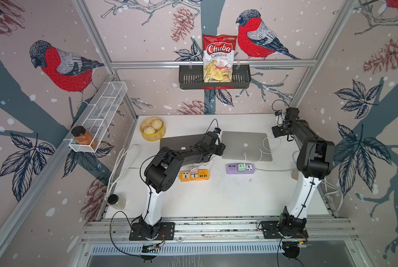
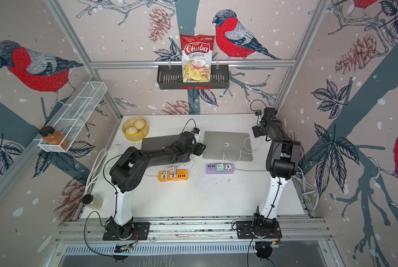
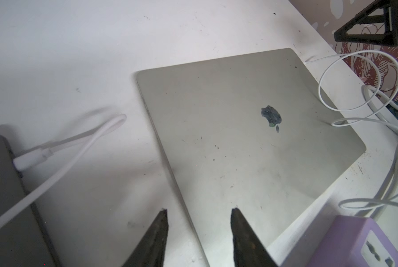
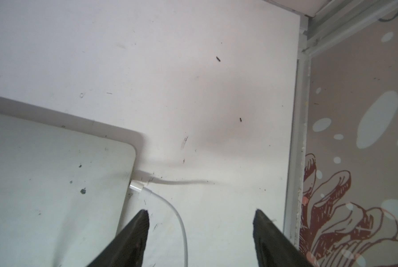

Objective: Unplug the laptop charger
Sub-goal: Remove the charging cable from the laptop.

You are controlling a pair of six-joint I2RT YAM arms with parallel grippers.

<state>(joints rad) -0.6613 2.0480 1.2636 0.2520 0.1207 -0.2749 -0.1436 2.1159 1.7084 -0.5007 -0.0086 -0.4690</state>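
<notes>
Side by side mid-table (image 1: 216, 196): left laptop (image 1: 176, 141), right laptop (image 1: 244, 143). In front of each, a strip: left power strip (image 1: 184, 176), right power strip (image 1: 250, 168). Just behind left laptop's back-left corner: steamer (image 1: 156, 136). Charger plug (image 4: 136, 185) in right laptop's right edge. Front-left table edge: jar (image 1: 116, 201). Back wall: basket (image 1: 188, 78) holding chip bag (image 1: 218, 57). Left wall: wire rack (image 1: 107, 108), bottle (image 1: 84, 137) at near end.
</notes>
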